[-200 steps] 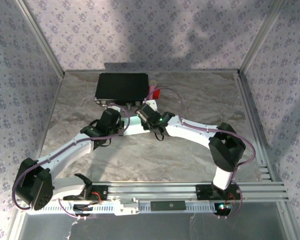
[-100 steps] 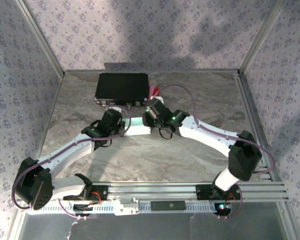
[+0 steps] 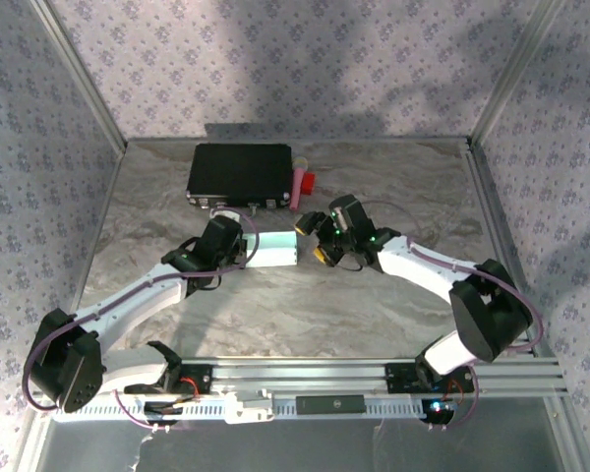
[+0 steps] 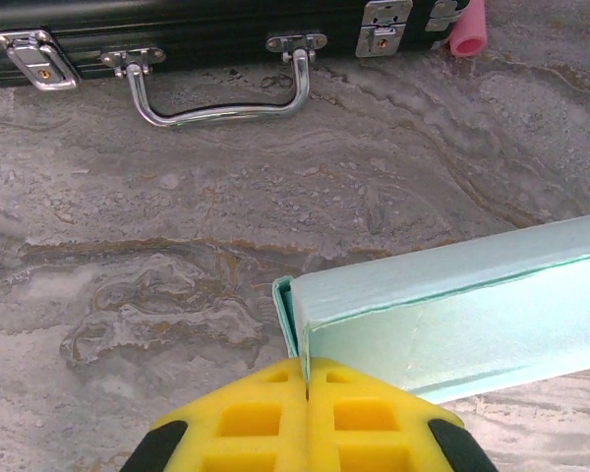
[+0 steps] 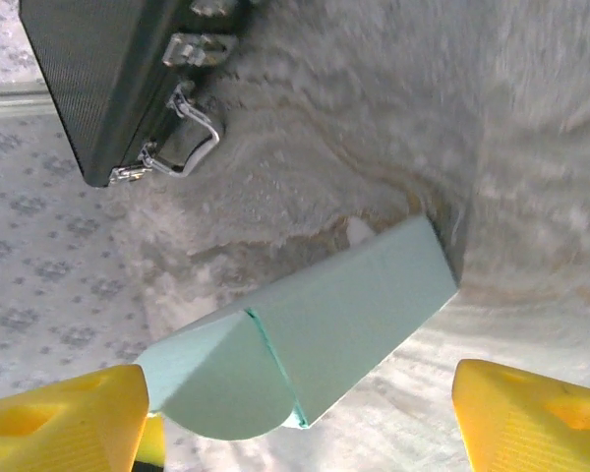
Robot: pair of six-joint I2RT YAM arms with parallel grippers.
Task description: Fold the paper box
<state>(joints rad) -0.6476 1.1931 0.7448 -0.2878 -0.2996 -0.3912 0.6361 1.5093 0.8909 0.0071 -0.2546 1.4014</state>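
Pale blue card forms the paper box [image 3: 272, 252], a small long box lying on its side near the middle of the grey marbled table [image 3: 403, 187]. Its long axis runs from 9 o'clock to 3 o'clock in the overhead view.

At the box's 9 o'clock end sits the left gripper [image 3: 244, 252]. In the left wrist view its yellow fingertips [image 4: 364, 418] are pressed flat together with no gap. They meet right at the box's near corner [image 4: 462, 305], which sits at 6 o'clock in that view. The corner edge runs down to the seam between the fingertips. Whether any card is caught between them cannot be told.

At the box's 3 o'clock end is the right gripper [image 3: 310, 241], just beside the box. In the right wrist view the gripper [image 5: 295, 383] has its yellow fingers [image 5: 531, 413] spread wide, one at 7 o'clock and one at 5 o'clock. The box [image 5: 344, 315] lies between and ahead of them, showing a rounded end flap at 7 o'clock. That flap is just beside the finger there, and the other finger is well apart from the box.

A black case [image 3: 239, 172] lies at 12 o'clock from the box, against the far edge of the table. It has a silver handle [image 4: 216, 98] facing the arms. A small pink and red object [image 3: 303, 181] touches the case at its 3 o'clock side.
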